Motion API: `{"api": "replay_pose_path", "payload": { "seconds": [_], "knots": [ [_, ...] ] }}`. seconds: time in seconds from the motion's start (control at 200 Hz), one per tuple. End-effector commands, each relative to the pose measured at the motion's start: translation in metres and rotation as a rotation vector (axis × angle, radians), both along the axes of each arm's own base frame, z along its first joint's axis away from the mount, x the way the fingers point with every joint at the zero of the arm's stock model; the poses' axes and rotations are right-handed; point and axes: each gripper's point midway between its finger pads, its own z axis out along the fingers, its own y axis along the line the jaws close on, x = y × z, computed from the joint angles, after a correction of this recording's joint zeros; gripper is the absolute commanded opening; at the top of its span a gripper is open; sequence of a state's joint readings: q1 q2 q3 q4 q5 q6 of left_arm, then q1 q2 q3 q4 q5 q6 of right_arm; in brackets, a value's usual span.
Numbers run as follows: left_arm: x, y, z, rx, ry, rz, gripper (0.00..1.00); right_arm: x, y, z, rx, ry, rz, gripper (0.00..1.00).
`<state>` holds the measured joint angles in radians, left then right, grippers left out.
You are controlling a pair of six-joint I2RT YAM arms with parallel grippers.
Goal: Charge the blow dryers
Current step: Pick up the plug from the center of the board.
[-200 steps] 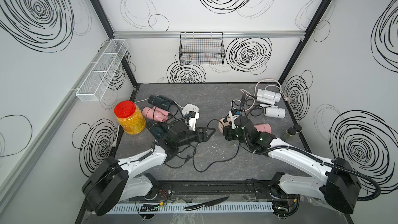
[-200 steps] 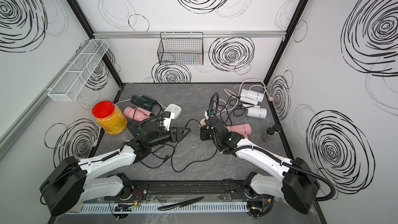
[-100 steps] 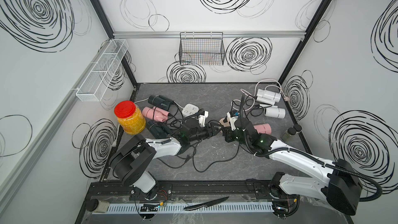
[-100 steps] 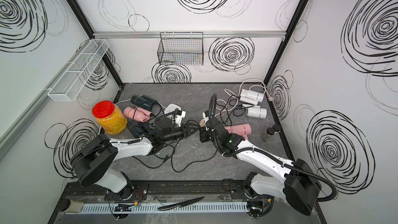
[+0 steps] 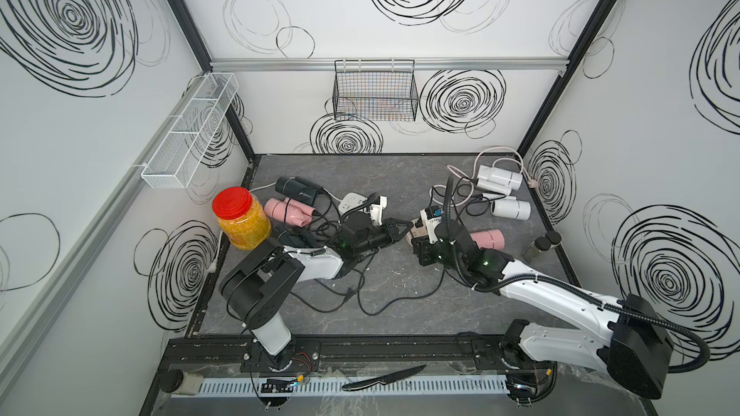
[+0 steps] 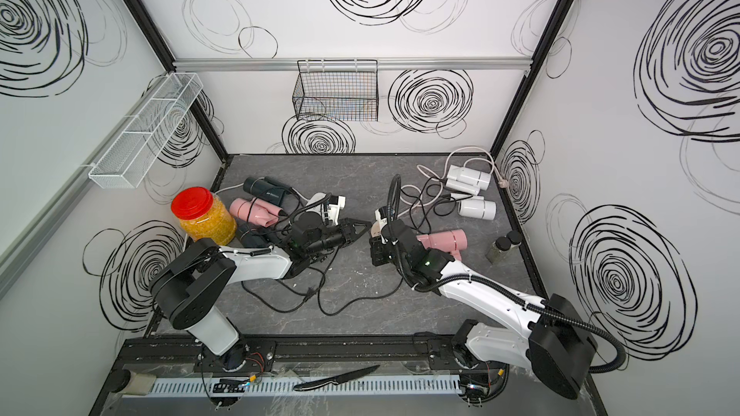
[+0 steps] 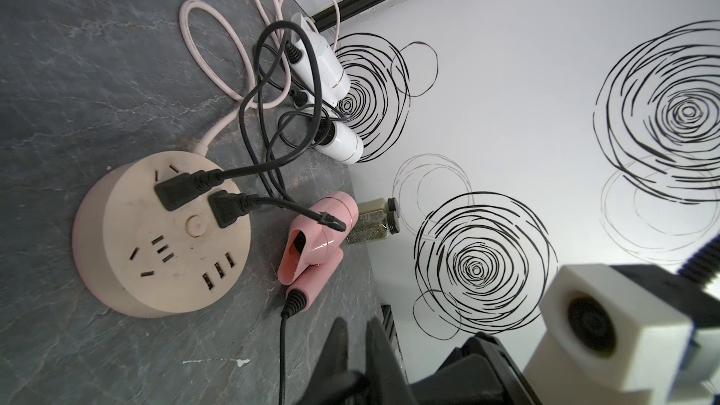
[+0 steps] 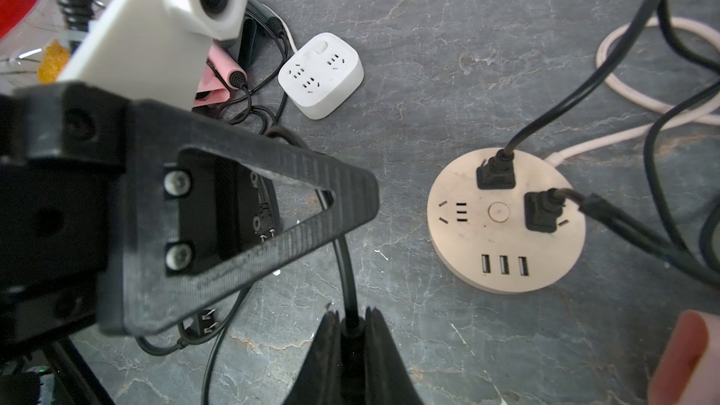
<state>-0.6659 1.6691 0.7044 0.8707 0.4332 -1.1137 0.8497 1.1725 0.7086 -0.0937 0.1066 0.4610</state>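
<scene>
Sticking on the right arm (image 5: 540, 286) is a label (image 5: 434, 216) with writing too tiny to read. A pink dryer (image 5: 486, 238) is half hidden by that arm. A dark dryer (image 5: 289, 237) is mostly hidden under the left arm (image 5: 316, 264). A second pink dryer (image 5: 286, 212) and a second dark dryer (image 5: 294, 188) lie by the jar (image 5: 240, 220). One white dryer (image 5: 498, 178) and a second white dryer (image 5: 512, 209) lie at the far right.

The right end effector (image 8: 352, 315) pinches a black cord (image 8: 345, 274), its fingers (image 8: 331, 344) snug on both sides. The left end effector (image 7: 355, 323) is pressed together. Both hang over the surface (image 5: 392, 178) near the round hub (image 7: 161, 235), where two black plugs (image 7: 175, 190) sit.
</scene>
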Motion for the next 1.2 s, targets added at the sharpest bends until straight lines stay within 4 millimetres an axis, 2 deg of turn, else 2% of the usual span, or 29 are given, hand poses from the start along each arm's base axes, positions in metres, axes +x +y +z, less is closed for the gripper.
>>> {"api": "replay_pose_path", "payload": {
  "seconds": [0.0,0.105,0.225,0.33,0.41,0.56,0.836,0.896,1.006,1.191],
  "knots": [
    [0.001,-0.001,0.026,0.03,-0.13,-0.006,0.07,0.002,0.002,0.002,0.0,0.015,0.002,0.33],
    [-0.002,0.001,0.027,0.111,-0.192,-0.012,0.06,0.0,0.0,0.009,0.033,0.046,0.018,0.44],
    [-0.009,-0.003,0.027,0.2,-0.269,-0.04,0.06,-0.013,0.009,0.02,0.06,0.058,0.131,0.45],
    [-0.013,-0.006,0.029,0.258,-0.317,-0.049,0.07,-0.018,0.007,0.019,0.029,0.116,0.141,0.43],
    [-0.014,-0.005,0.034,0.273,-0.337,-0.031,0.07,-0.016,0.002,0.016,-0.006,0.153,0.105,0.41],
    [-0.017,-0.008,0.042,0.28,-0.362,-0.023,0.07,-0.012,0.006,0.014,0.007,0.207,0.068,0.4],
    [-0.021,-0.012,0.052,0.276,-0.381,0.001,0.08,0.001,0.002,-0.008,-0.035,0.289,-0.057,0.35],
    [-0.024,-0.013,0.046,0.301,-0.37,-0.002,0.08,0.002,0.002,-0.014,-0.046,0.31,-0.068,0.34],
    [-0.026,-0.017,0.048,0.289,-0.363,-0.01,0.09,0.005,0.0,-0.024,-0.071,0.347,-0.098,0.32],
    [-0.028,-0.021,0.048,0.297,-0.367,-0.02,0.09,0.007,0.004,-0.025,-0.047,0.343,-0.092,0.26]
  ]
}}
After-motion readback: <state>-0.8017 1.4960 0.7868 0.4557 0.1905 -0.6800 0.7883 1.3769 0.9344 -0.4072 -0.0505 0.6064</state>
